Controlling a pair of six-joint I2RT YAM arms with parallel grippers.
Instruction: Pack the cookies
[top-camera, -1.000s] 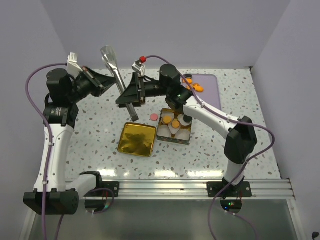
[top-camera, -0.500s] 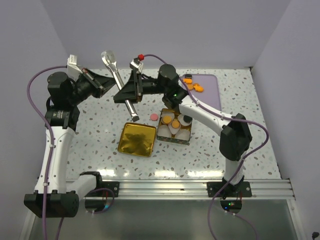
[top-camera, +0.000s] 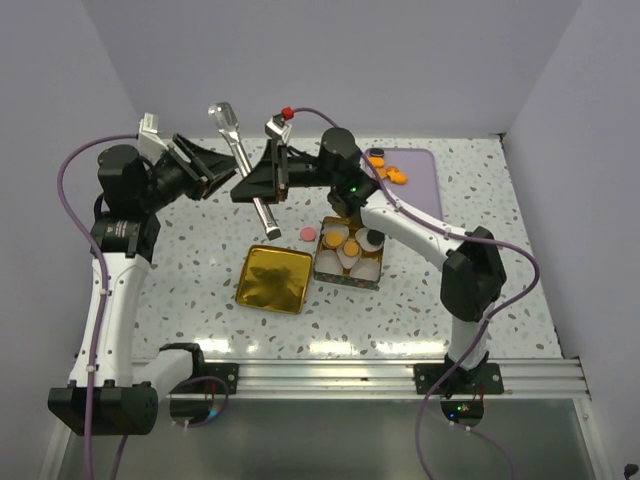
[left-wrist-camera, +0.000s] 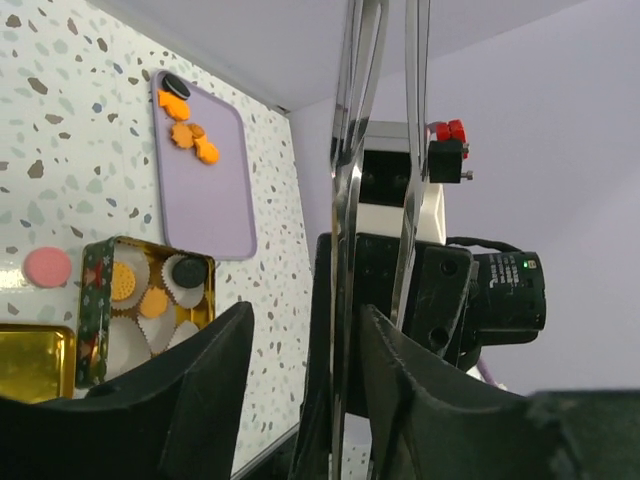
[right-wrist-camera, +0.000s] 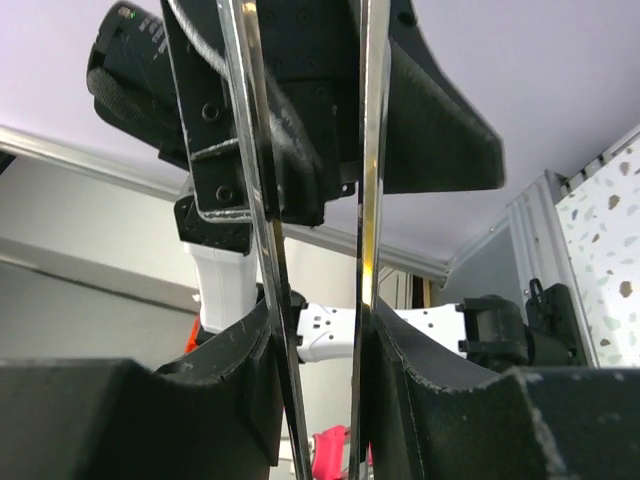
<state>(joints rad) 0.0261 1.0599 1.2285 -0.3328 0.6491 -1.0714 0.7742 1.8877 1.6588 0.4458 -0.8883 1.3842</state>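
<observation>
— Handed over: the left gripper (left-wrist-camera: 305, 312), clamped a second ago, now stands half open, with the tongs (top-camera: 229, 127) unclamped between its fingers.
— And the right gripper (right-wrist-camera: 318, 340)?
— Closed on both tong arms, apparently carrying them alone.
— The cookies (top-camera: 345, 240)?
— Below it, several sit in the tin (top-camera: 345, 277), with a pink cookie (top-camera: 309, 234) just beside. More wait on the tray (top-camera: 422, 185) to its right. Packing looks ready to resume.

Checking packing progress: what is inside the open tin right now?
Inside the tin, white paper cups hold two orange cookies and one black cookie; some cups look empty. Anything beneath the cookies or cups is covered.
</observation>
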